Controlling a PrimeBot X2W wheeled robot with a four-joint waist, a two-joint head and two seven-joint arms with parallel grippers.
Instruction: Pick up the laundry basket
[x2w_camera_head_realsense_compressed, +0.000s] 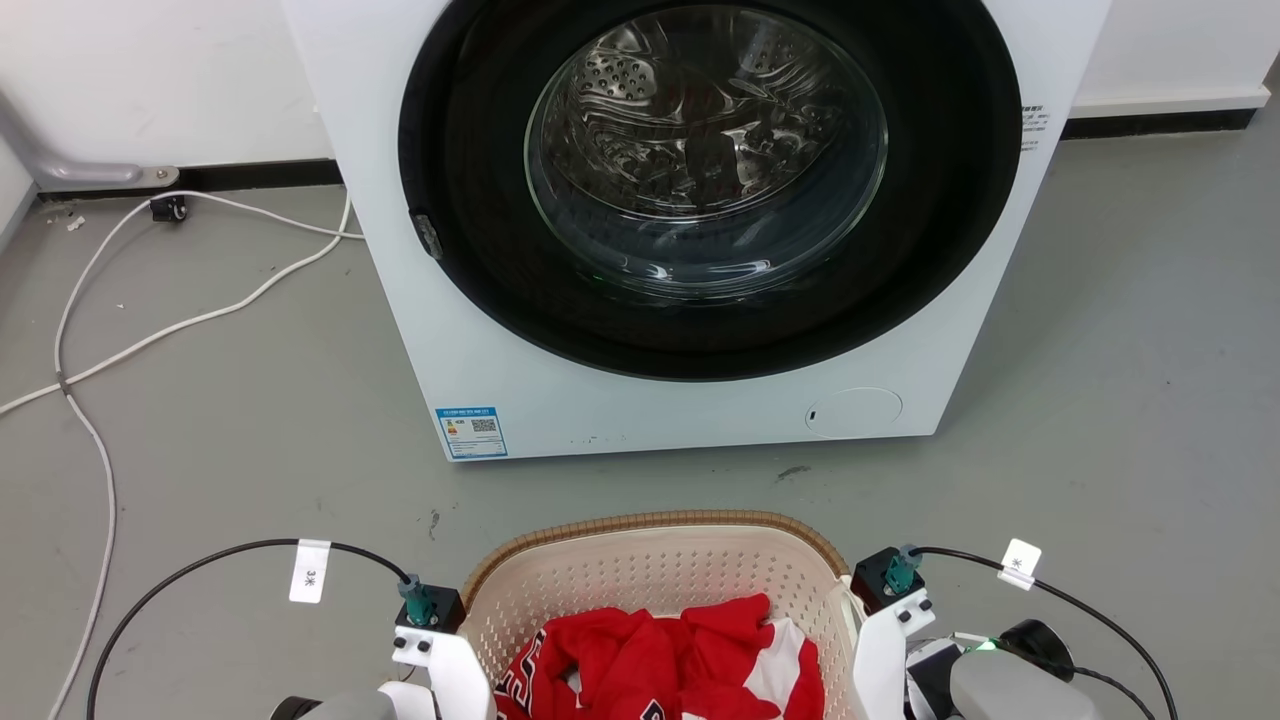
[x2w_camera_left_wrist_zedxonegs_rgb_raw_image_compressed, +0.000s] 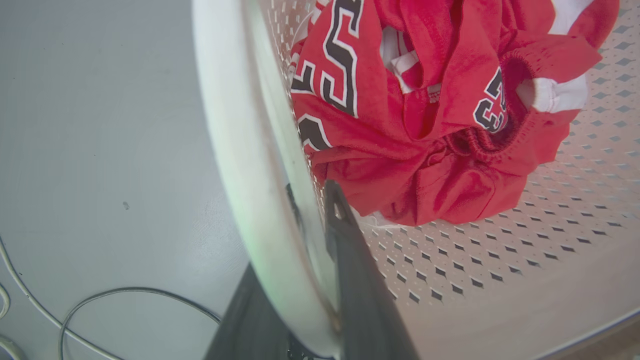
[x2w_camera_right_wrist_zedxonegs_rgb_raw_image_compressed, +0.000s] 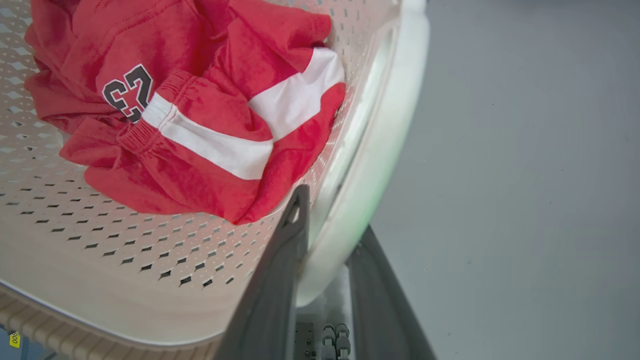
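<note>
The laundry basket (x2w_camera_head_realsense_compressed: 650, 560) sat at the bottom centre of the head view, in front of the front-loading washing machine (x2w_camera_head_realsense_compressed: 620, 410) and apart from it, with grey floor (x2w_camera_head_realsense_compressed: 250, 420) between them. A crumpled red jersey (x2w_camera_head_realsense_compressed: 640, 660) with white stripes and black numerals lay inside it. In the left wrist view the left fingers (x2w_camera_left_wrist_zedxonegs_rgb_raw_image_compressed: 350, 260) straddled the basket's white side handle (x2w_camera_left_wrist_zedxonegs_rgb_raw_image_compressed: 235, 150). One dark finger was inside the perforated wall and the other outside, beneath the handle, and both pressed against it, pinching it. In the right wrist view the right fingers (x2w_camera_right_wrist_zedxonegs_rgb_raw_image_compressed: 280, 280) pinched the opposite handle (x2w_camera_right_wrist_zedxonegs_rgb_raw_image_compressed: 385, 150) in the same way, one finger inside just beside the jersey, the other outside over the floor. Whether the basket rested on the floor could not be told.
</note>
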